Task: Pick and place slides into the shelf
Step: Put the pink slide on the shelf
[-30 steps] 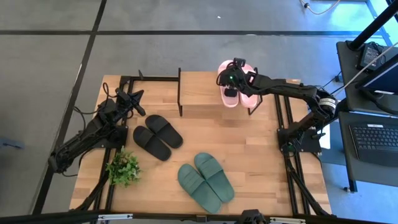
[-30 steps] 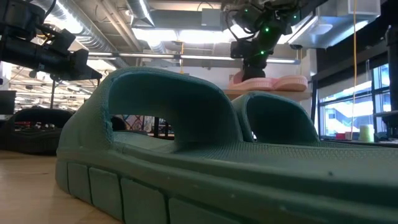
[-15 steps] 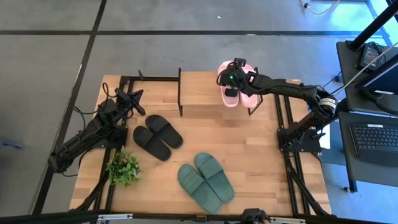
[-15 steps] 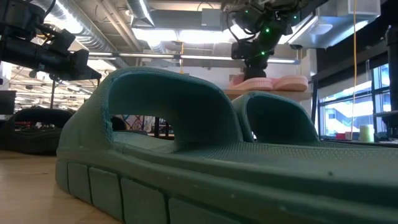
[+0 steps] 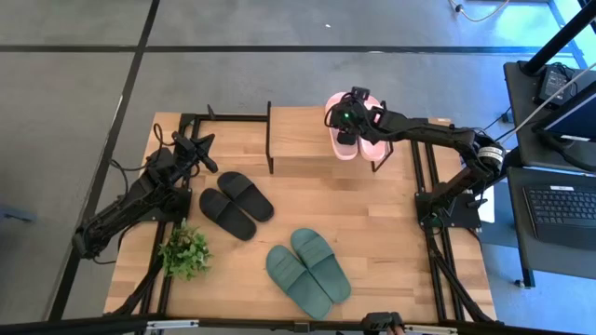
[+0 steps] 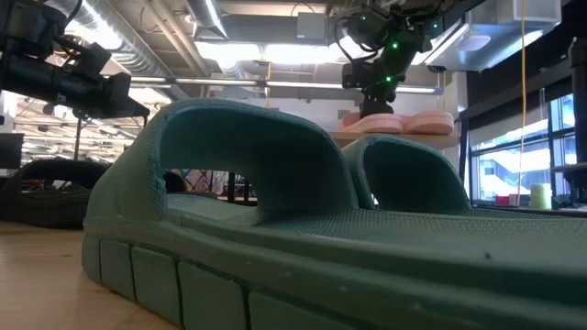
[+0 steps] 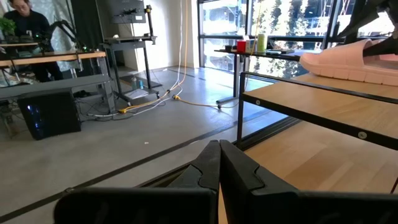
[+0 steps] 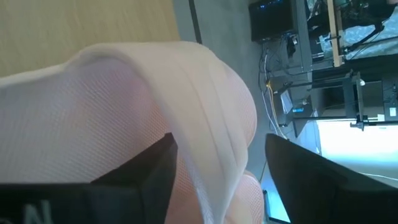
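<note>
1. The right gripper (image 5: pixel 346 124) sits over the right end of the shelf (image 5: pixel 300 140), directly above the left one of the 2 pale pink slides (image 5: pixel 343 130).
2. In the right wrist view its 2 dark fingers (image 8: pixel 152 169) stand apart on either side of the pink slide's strap (image 8: pixel 186 112); whether they press on it I cannot tell.
3. Both pink slides lie side by side on the shelf's wooden top board, the second (image 5: pixel 372 138) just to the right of the gripper; the low view shows them (image 6: pixel 396 121) flat on the board beneath the arm.
4. The black slides (image 5: pixel 236 204) lie as a pair on the table (image 5: pixel 372 214) to the front left of the shelf, beyond its left end.
5. The dark green slides (image 5: pixel 308 264) lie nearer the table's front edge, well apart from the shelf.
6. The left gripper (image 5: pixel 207 155) waits at the table's left side, fingers (image 7: pixel 239 174) closed together, gripping nothing.
7. A small green plant (image 5: pixel 185 251) stands near the front left corner.
</note>
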Robot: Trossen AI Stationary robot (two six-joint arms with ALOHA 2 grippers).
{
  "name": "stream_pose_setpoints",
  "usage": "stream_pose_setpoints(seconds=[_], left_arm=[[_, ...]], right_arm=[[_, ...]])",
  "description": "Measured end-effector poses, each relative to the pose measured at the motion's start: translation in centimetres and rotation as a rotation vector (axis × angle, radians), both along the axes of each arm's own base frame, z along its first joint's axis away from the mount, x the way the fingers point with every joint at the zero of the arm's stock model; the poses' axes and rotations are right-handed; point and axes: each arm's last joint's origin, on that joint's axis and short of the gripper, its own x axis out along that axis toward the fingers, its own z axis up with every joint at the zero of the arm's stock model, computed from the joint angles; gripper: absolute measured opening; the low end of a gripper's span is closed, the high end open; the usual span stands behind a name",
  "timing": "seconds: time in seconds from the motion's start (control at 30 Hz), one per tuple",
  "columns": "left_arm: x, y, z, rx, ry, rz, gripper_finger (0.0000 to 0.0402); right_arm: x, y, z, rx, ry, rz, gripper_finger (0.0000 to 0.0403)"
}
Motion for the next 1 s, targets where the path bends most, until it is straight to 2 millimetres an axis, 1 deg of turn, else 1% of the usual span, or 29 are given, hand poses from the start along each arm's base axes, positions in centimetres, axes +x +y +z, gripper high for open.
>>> stream_pose_setpoints(seconds=[0.13, 0.27, 0.73, 1.0], left_arm=[[0.0, 0.0, 0.0, 0.0, 0.0, 0.0, 0.0], [0.0, 0.0, 0.0, 0.0, 0.0, 0.0, 0.0], [0.0, 0.0, 0.0, 0.0, 0.0, 0.0, 0.0], [0.0, 0.0, 0.0, 0.0, 0.0, 0.0, 0.0]], right_arm=[[-0.08, 0.05, -0.09, 0.007, 0.011, -0.002, 0.0244], [-0.18, 0.11, -0.17, 0.016, 0.027, -0.002, 0.0234], [-0.26, 0.17, -0.28, 0.035, 0.019, -0.011, 0.0186], [-0.25, 0.17, -0.27, 0.036, 0.018, -0.009, 0.0181]])
